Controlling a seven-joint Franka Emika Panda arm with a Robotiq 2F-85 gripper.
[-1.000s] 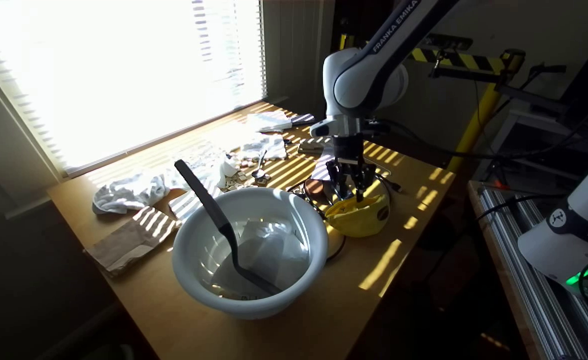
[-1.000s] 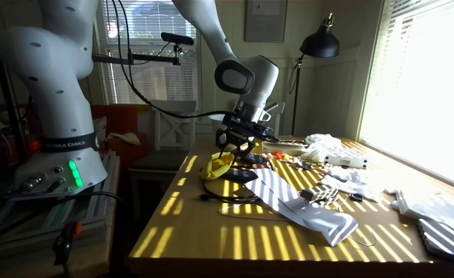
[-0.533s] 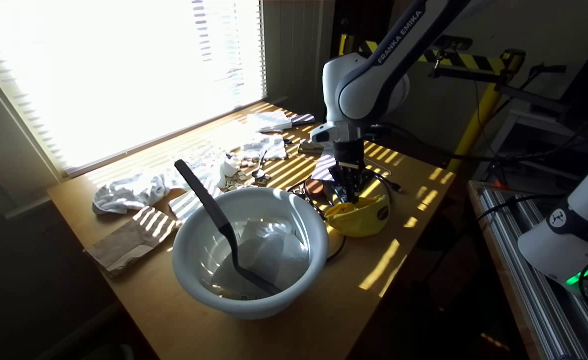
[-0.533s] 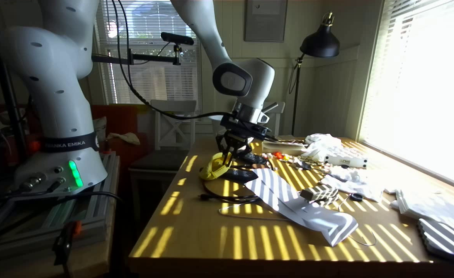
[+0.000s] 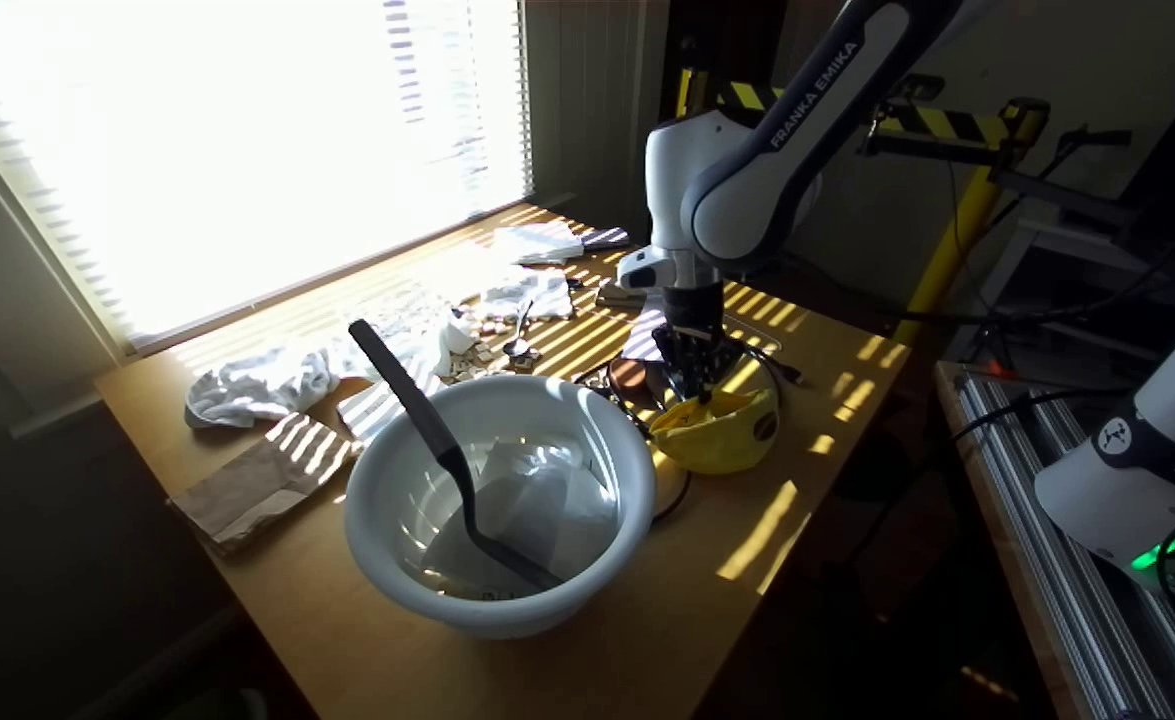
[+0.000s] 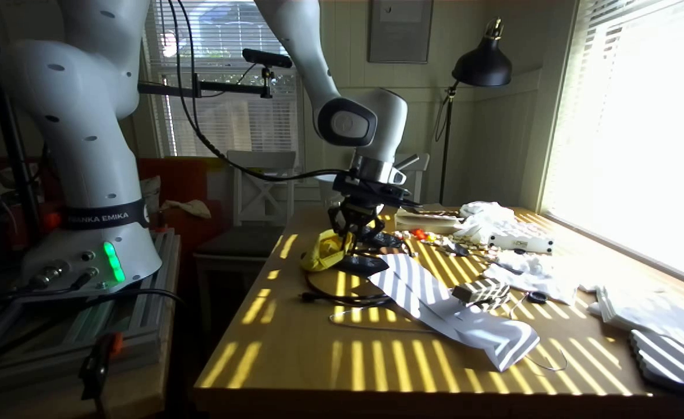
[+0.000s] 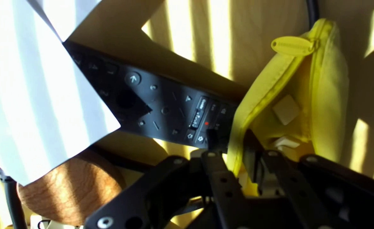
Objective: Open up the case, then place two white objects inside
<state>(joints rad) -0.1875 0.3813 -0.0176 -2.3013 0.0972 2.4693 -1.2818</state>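
Note:
The yellow case (image 5: 715, 448) lies on its side of the table near the bowl; it also shows in an exterior view (image 6: 323, 254). In the wrist view the case (image 7: 331, 95) is unzipped, its mouth gaping, with a yellow zipper pull (image 7: 291, 45) at one end. A white tile (image 7: 286, 109) and another white piece (image 7: 287, 142) lie inside. My gripper (image 7: 232, 143) is partly open and straddles one rim of the case, one finger inside the mouth and one outside. A gap shows between the fingers. The fingertips also show in both exterior views (image 5: 701, 392) (image 6: 348, 247).
A black remote (image 7: 164, 105) lies beside the case, partly under white paper (image 7: 56, 95). A large pale bowl (image 5: 367, 510) holding a dark spatula (image 5: 407, 390) stands close by. A black cable (image 6: 353, 301), small loose pieces (image 5: 477, 365) and white cloths (image 5: 262, 385) lie on the table.
My gripper's fingers have come closer together over the case's rim. The hand has shifted slightly, and the upper arm has tilted lower. The case has barely moved.

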